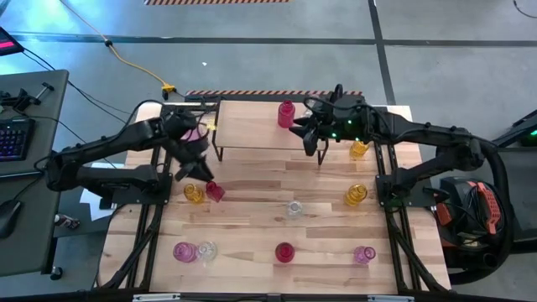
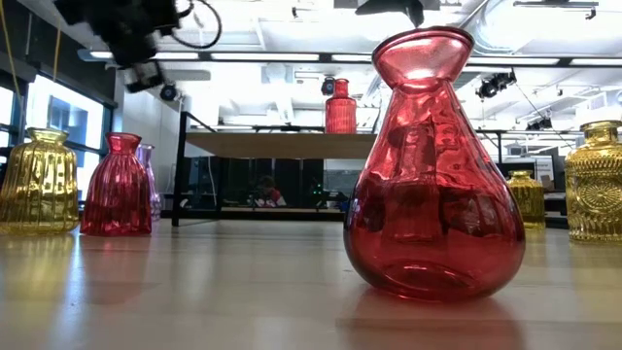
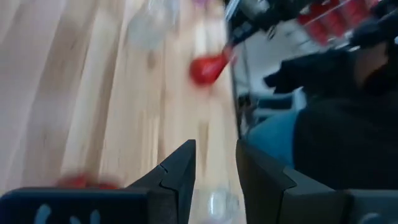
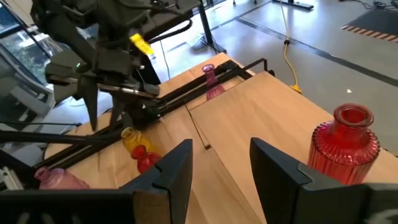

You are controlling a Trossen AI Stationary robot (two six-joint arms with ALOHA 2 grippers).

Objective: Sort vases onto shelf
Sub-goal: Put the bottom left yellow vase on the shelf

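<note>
The shelf (image 1: 252, 126) stands at the table's far middle with one red vase (image 1: 286, 113) upright on its top, a little right of its middle. A pink vase (image 1: 198, 132) stands by the shelf's left end. Other vases stand on the tabletop: a yellow one (image 1: 194, 193) and a red one (image 1: 215, 191) at the left, a clear one (image 1: 294, 208) in the middle. My left gripper (image 1: 191, 172) hangs open above the yellow and red pair, holding nothing. My right gripper (image 4: 221, 146) is open over the shelf's right end, just right of the red vase (image 4: 345, 143).
Two yellow vases (image 1: 356, 195) (image 1: 359, 149) stand at the right. Along the near edge stand a pink (image 1: 185, 251), a clear (image 1: 206, 250), a red (image 1: 284, 252) and a pink vase (image 1: 364, 254). The red one fills the low view (image 2: 432, 175).
</note>
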